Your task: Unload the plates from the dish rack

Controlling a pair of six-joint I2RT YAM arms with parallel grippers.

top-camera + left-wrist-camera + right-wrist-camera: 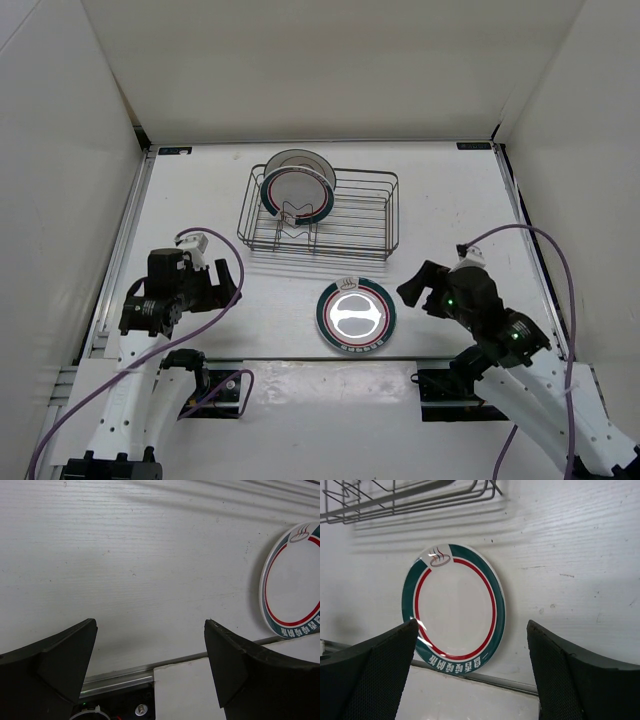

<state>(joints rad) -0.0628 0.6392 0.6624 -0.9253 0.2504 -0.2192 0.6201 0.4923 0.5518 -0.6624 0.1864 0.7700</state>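
Note:
One plate (356, 316) with a dark teal rim and a red ring lies flat on the table near the front edge, also seen in the right wrist view (454, 600) and the left wrist view (295, 580). The wire dish rack (360, 215) stands behind it. At the rack's left end a similar teal-rimmed plate (297, 192) leans upright, with a grey-rimmed plate (292, 156) right behind it. My right gripper (412, 290) (472, 625) is open just right of the flat plate, holding nothing. Left of that plate, my left gripper (228, 285) (150, 625) hangs open over bare table.
White walls enclose the table on three sides. A metal rail (300, 360) (120, 680) runs along the front edge near the flat plate. The rack's wire corner (410, 497) shows at the top of the right wrist view. Purple cables loop beside both arms.

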